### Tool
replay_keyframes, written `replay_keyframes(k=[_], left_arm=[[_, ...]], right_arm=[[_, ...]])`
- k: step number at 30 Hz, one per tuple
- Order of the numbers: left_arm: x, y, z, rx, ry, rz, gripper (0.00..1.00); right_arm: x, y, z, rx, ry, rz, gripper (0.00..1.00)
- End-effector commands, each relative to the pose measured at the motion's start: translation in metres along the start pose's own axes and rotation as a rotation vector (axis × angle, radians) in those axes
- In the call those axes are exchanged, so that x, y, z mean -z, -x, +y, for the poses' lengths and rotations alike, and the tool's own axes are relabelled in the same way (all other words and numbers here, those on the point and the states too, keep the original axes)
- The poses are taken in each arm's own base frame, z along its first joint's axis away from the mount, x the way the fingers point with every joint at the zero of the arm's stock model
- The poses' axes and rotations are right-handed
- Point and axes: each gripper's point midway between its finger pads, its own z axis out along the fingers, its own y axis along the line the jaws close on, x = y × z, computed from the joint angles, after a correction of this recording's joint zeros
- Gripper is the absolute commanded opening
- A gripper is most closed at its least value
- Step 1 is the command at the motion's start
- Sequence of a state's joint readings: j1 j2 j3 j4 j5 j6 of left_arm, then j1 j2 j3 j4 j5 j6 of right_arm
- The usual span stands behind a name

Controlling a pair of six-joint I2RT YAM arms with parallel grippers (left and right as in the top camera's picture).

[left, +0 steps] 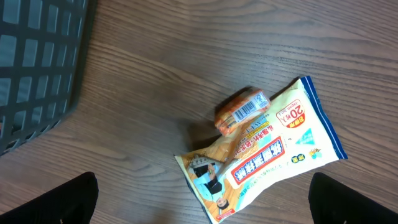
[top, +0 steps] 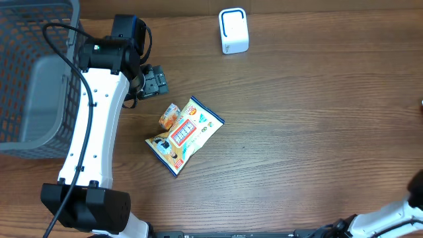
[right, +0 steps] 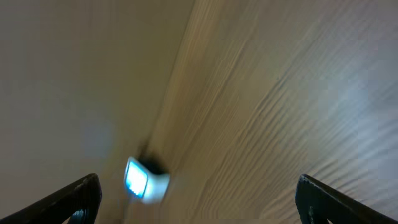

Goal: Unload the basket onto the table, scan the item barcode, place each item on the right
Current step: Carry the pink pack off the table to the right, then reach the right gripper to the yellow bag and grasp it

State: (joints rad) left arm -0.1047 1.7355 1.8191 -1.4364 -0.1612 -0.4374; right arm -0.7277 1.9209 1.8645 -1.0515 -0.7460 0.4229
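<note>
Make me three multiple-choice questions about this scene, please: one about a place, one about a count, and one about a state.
1. The orange packet lies:
A. touching one edge of the snack pouch
B. alone, far away from the pouch
C. hidden fully under the pouch

2. How many packaged items lie on the table?
A. one
B. two
C. four

3. The left hand is:
A. shut on the packet
B. shut on the pouch
C. open, holding nothing

Answers:
1 A: the left wrist view shows the packet right against the pouch's edge.
2 B: the only packaged items on the wood are the packet and the pouch.
3 C: its fingers stand wide apart and grip nothing.
</note>
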Motion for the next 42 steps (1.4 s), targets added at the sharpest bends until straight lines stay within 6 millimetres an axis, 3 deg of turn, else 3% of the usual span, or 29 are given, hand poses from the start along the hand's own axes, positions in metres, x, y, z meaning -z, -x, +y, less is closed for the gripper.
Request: replay_keyframes(k=[1,8,12,17,21,25,28,30,32,34,39,42], left_arm=[[0.000,0.002,-0.001,-0.011,-0.003,-0.003,1.00],[0.000,0.002,-0.001,-0.011,-0.003,-0.003,1.00],[0.000,0.002,-0.001,-0.011,-0.003,-0.003,1.00],[0.000,0.002,-0.001,-0.011,-0.003,-0.003,1.00],[0.000,0.002,-0.001,-0.011,-0.003,-0.003,1.00],[0.000,0.002,-0.001,-0.011,-0.003,-0.003,1.00],[0.000,0.002,-0.001,-0.011,-0.003,-0.003,1.00],[0.000,0.002,-0.001,-0.011,-0.003,-0.003,1.00],[0.000,0.002,-0.001,-0.011,-0.003,-0.003,1.00],[0.000,0.002,-0.001,-0.011,-0.003,-0.003,1.00],[0.000,0.002,-0.001,-0.011,-0.003,-0.003,1.00],[0.000,0.002,-0.001,-0.011,-0.003,-0.003,1.00]], right_arm=[[-0.041,-0.063,0.046,0.147,0.086,0.202,1.00],[-0.105,-0.201,0.080,0.425,-0.088,0.473,1.00],[-0.125,-0.280,0.093,0.570,-0.140,0.589,0.87],[-0.144,-0.367,0.090,0.570,-0.216,0.676,0.86],[-0.161,-0.433,0.088,0.562,-0.204,0.725,0.71],[-0.174,-0.486,0.076,0.528,-0.219,0.723,0.59],[-0.178,-0.518,0.074,0.497,-0.195,0.736,0.44],[-0.178,-0.537,0.077,0.509,-0.165,0.749,0.26],[-0.177,-0.550,0.078,0.513,-0.155,0.749,0.12],[-0.176,-0.560,0.081,0.506,-0.147,0.744,0.04],[-0.180,-0.577,0.093,0.507,-0.093,0.735,0.04],[-0.188,-0.583,0.086,0.454,-0.121,0.742,0.04]])
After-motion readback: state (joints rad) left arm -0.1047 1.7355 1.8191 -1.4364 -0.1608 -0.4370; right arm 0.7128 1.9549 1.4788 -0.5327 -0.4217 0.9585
